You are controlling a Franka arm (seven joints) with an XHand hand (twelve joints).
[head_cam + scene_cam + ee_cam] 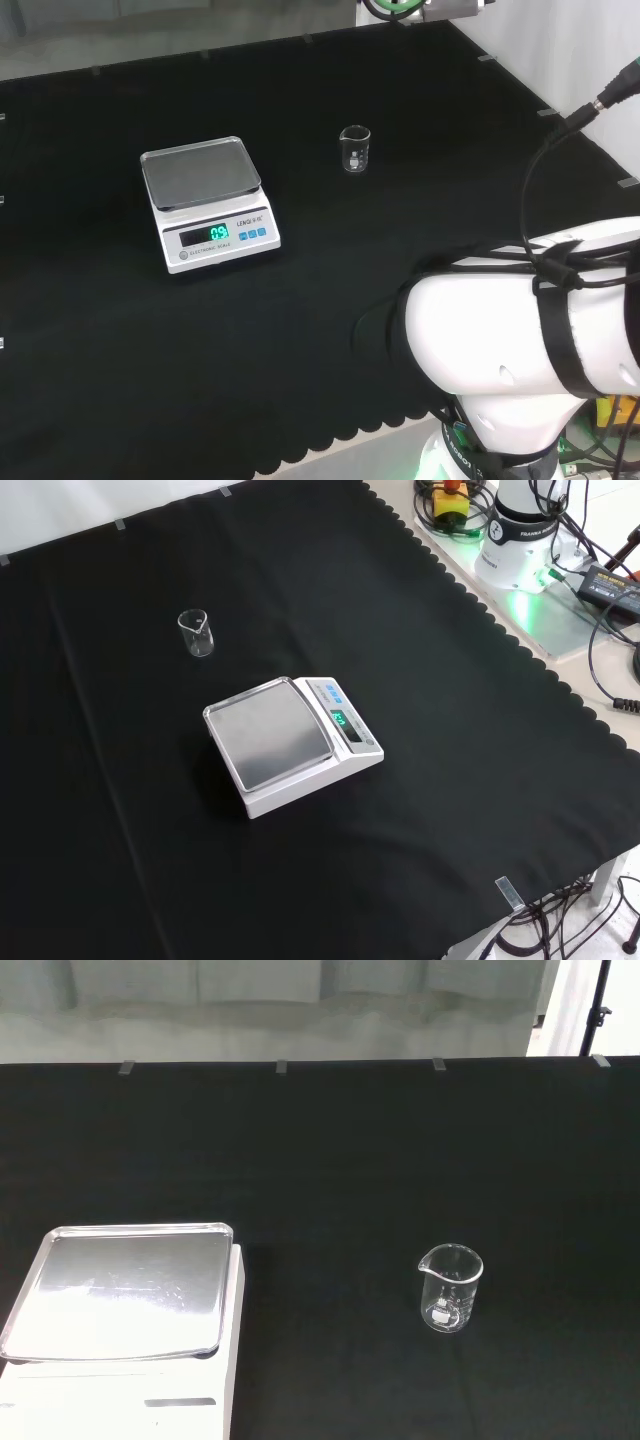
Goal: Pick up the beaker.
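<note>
Small clear beaker [355, 149] upright on the black cloth [300, 330], well apart from the white scale [208, 203], to its right in the head view. Fingers: cannot tell.

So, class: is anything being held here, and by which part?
Nothing is held: the beaker stands alone, upright on the black cloth, apart from the scale.
</note>
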